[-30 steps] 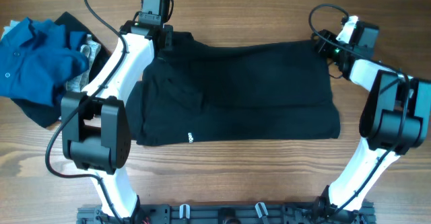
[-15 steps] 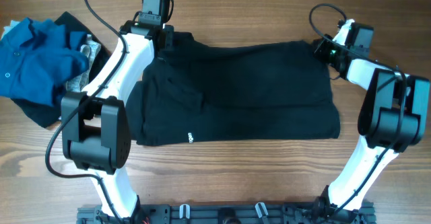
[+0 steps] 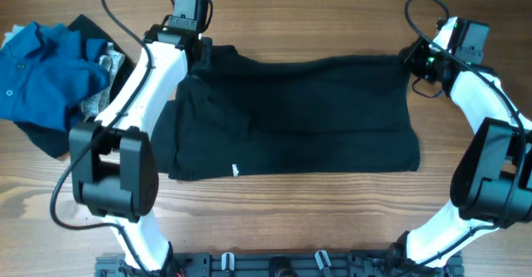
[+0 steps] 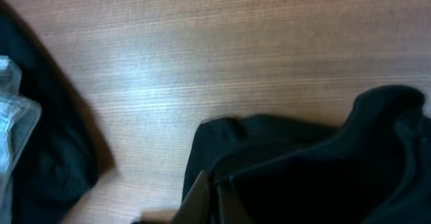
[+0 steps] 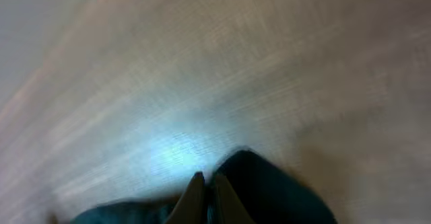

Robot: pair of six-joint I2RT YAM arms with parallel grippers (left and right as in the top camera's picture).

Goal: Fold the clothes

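The clothes, a wide black shirt with a small white logo mark near its front edge, lie spread across the middle of the wooden table. At the far left corner my left gripper is shut on the fabric. The left wrist view shows its fingertips pressed together with black cloth bunched around them. My right gripper is shut on the far right corner. In the right wrist view the closed tips pinch a dark fold lifted a little above the table.
A bright blue shirt lies heaped at the far left on a dark cloth, with a small grey-green patterned cloth beside it. That dark cloth also fills the left side of the left wrist view.
The right gripper has shut on the shirt's far right corner and moved right, drawing that corner outward. The left gripper has stayed shut on its corner.
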